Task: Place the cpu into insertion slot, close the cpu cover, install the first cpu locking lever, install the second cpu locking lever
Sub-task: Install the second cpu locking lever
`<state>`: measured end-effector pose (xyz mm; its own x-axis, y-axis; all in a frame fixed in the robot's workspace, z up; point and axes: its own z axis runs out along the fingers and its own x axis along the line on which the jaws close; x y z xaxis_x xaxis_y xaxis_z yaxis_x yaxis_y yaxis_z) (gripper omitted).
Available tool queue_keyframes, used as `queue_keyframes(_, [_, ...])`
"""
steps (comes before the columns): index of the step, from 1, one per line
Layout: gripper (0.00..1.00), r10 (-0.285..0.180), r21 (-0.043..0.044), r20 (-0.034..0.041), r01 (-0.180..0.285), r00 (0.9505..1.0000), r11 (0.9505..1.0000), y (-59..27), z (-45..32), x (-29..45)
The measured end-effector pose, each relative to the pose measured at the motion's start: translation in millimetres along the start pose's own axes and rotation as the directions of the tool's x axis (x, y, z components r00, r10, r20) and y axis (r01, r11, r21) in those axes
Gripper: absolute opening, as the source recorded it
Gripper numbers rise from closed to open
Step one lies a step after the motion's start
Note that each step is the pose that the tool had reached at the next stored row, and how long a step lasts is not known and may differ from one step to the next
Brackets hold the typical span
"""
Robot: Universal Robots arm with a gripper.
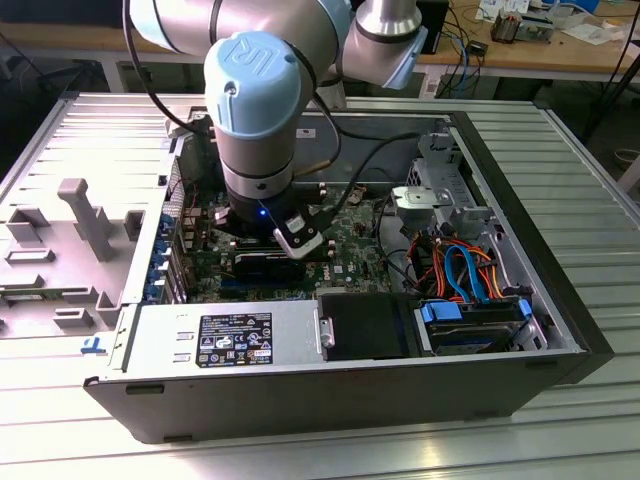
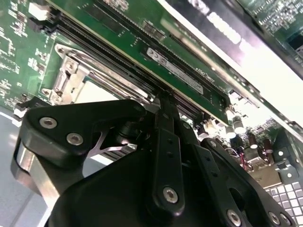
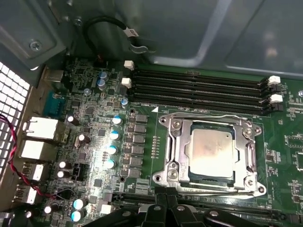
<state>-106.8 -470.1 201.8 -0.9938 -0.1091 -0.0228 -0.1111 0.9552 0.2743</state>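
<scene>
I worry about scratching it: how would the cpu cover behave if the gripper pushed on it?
The cpu cover looks like thin sheet metal, so probably springy rather than rigid. It lies flat around the cpu, so pushing likely flexes it slightly. Its shiny surface seems slippery.

The cpu lies in the slot, with the cover closed around it. The memory slots run just beside the cover. In the exterior view, the case lies open on the worktop, drives at its right.
</scene>
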Motion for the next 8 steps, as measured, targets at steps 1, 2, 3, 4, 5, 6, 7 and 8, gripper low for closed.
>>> queue_keyframes(1, [0.11, 0.000, -0.0001, -0.0001, 0.000, 1.0000, 1.0000, 0.1, 0.2, 0.0])
queue_keyframes(2, [0.11, 0.000, -0.0001, 0.0000, 0.000, 1.0000, 1.0000, 0.3, 0.5, 0.0])
queue_keyframes(3, [0.11, 0.000, 0.0000, 0.0000, 0.000, 1.0000, 1.0000, 0.8, 0.7, 0.0])
queue_keyframes(4, [0.11, 0.000, 0.0000, 0.0000, 0.000, 1.0000, 1.0000, 2.4, 1.5, -0.1])
queue_keyframes(5, [0.11, 0.000, 0.0000, 0.0001, 0.000, 1.0000, 1.0000, 3.4, 2.0, -0.1])
queue_keyframes(6, [0.11, 0.000, 0.0000, 0.0001, 0.000, 1.0000, 1.0000, 4.0, 2.4, -0.1])
queue_keyframes(7, [0.11, 0.000, -0.0002, 0.0001, 0.000, 1.0000, 1.0000, 4.4, 2.9, 0.1])
queue_keyframes(8, [0.11, 0.000, 0.0001, 0.0000, 0.000, 1.0000, 1.0000, 4.5, 3.2, 0.5])
